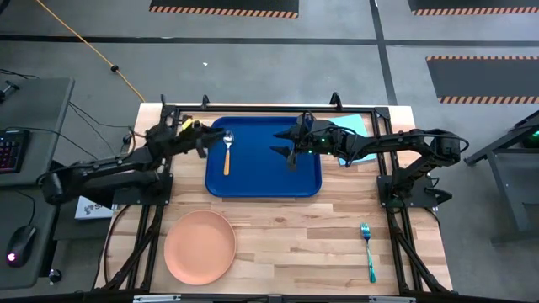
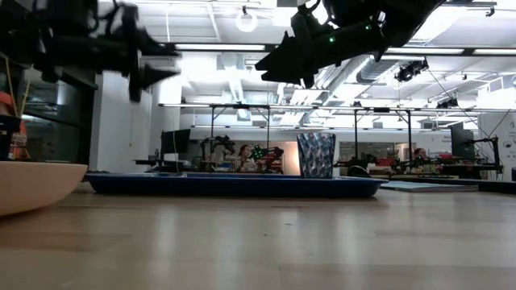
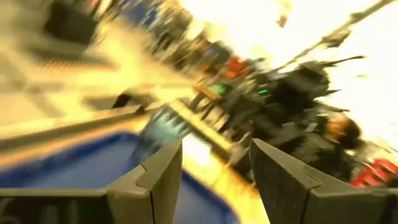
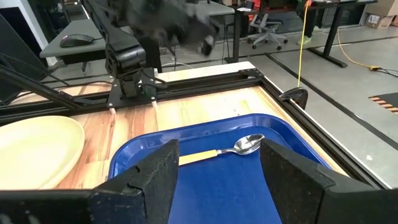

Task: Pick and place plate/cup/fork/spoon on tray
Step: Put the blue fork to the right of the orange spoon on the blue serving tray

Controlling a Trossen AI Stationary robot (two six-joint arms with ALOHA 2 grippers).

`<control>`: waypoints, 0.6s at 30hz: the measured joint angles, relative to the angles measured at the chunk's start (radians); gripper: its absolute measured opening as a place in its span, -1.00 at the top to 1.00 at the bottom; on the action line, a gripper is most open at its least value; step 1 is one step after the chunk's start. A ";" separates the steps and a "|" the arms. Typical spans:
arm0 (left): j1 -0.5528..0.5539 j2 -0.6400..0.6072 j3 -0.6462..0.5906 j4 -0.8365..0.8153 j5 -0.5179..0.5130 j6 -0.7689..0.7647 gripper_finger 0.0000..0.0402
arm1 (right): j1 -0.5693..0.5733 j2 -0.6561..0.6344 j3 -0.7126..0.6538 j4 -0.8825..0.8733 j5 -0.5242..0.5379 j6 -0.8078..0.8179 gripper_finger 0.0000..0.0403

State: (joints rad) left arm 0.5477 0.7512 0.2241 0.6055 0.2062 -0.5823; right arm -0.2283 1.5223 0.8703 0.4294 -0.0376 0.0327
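Observation:
The dark-blue tray (image 1: 264, 172) lies at the table's middle far side. The spoon (image 1: 226, 151), with a silvery bowl and a yellowish handle, lies on the tray's left part and also shows in the right wrist view (image 4: 239, 147). The peach plate (image 1: 200, 246) rests on the table near the front left. The teal fork (image 1: 368, 250) lies at the front right. The blue cup (image 2: 316, 155) stands upright near the tray's right end, mostly hidden under my right arm in the high view. My left gripper (image 1: 200, 140) is open and empty, raised over the tray's left rim. My right gripper (image 1: 278, 143) is open and empty, raised above the tray's middle.
A light-teal flat sheet (image 1: 357, 125) lies at the far right beside the tray. Black frame rails (image 1: 253, 109) run along the table's far edge and sides. Bare wood (image 1: 295, 244) lies between the plate and the fork.

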 joint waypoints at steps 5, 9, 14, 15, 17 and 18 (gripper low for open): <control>-0.126 -0.001 0.000 0.078 -0.042 0.169 0.12 | 0.000 0.000 0.000 0.000 0.000 -0.014 -0.07; -0.238 0.044 0.000 0.113 -0.155 0.279 0.12 | 0.000 0.000 0.000 0.001 0.000 -0.020 -0.07; -0.323 0.153 0.000 0.257 -0.216 0.382 0.12 | 0.000 -0.002 0.000 0.009 -0.017 -0.057 -0.07; -0.328 0.171 0.000 0.292 -0.216 0.399 0.12 | 0.000 -0.007 0.000 0.005 -0.033 -0.059 -0.07; -0.330 0.198 0.012 0.325 -0.216 0.425 0.12 | 0.000 -0.025 0.000 0.004 -0.071 -0.059 -0.07; -0.325 0.207 0.024 0.323 -0.216 0.430 0.12 | 0.000 -0.042 0.000 -0.013 -0.085 -0.059 -0.07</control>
State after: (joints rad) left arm 0.2222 0.9579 0.2482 0.9282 -0.0101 -0.1519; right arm -0.2287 1.4799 0.8703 0.4159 -0.1224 -0.0268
